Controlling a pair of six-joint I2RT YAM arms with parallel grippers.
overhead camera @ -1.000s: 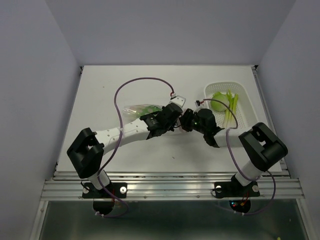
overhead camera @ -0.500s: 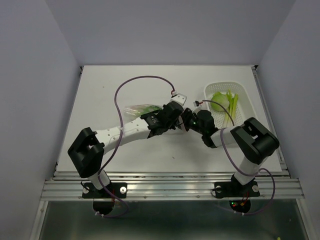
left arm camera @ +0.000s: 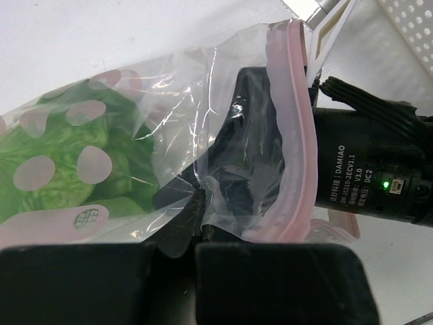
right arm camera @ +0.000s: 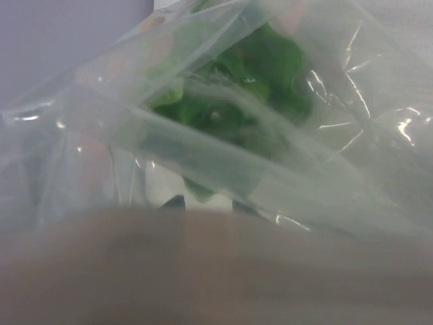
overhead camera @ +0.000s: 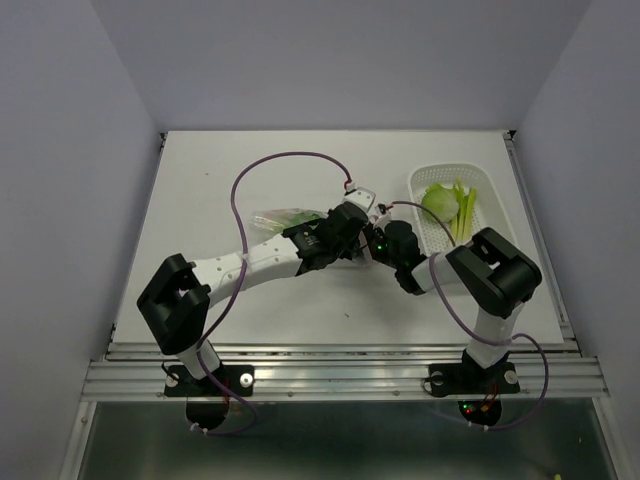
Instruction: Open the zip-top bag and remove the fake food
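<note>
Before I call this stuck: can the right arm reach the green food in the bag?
Probably yes: the left gripper holds the zip-top bag open, and the right gripper sits inside its mouth, fake food just ahead.

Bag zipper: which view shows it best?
Left wrist: the pink zipper is sharp and close, mouth open. Right wrist shows only a blurred band at the bottom, probably it. Top shows the bag, but the zipper is not visible.

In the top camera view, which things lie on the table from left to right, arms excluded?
The clear crinkly zip-top bag holding green fake food → white perforated plastic basket, in it pale green round lettuce-like ball → yellow-green leafy strips.
</note>
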